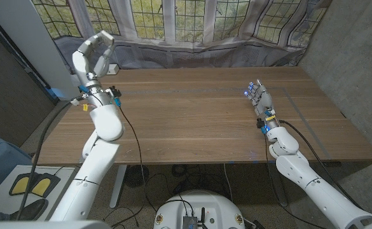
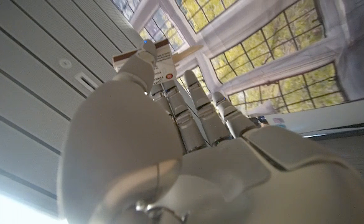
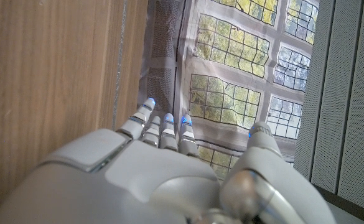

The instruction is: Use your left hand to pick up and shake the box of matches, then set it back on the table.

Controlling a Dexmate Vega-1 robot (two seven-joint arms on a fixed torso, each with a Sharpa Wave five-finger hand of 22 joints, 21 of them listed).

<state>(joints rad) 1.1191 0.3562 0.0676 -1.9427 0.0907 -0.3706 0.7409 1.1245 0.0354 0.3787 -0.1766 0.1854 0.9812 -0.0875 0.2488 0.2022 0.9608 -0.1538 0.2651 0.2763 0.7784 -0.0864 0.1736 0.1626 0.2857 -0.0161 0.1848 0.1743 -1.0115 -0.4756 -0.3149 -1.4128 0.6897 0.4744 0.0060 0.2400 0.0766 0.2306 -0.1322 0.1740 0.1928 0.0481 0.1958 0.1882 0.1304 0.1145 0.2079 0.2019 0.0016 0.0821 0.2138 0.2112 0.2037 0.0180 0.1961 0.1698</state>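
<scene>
The small white-and-brown cardboard box of matches (image 2: 152,57) is up in the air, pinched between the thumb and the other fingers of the white left hand (image 1: 95,56), well above the brown wooden table (image 1: 198,114). In the left wrist view the box sits at the fingertips, its printed white face with a small red round mark turned toward the camera and its brown edge along the far side; its long axis runs across the fingers rather than along them. In the head view the box is mostly hidden inside the curled fingers, so its direction cannot be told there.

Beyond the left hand's fingertips hangs a grey printed backdrop of leaded windows (image 1: 192,25), close behind the table's far edge. Black cables (image 1: 130,137) trail from the left arm over the table's near edge.

The white right hand (image 1: 259,98) stands over the table well apart from the left hand, holding nothing, its blue-lit fingertips (image 3: 167,118) lying side by side and the thumb apart.
</scene>
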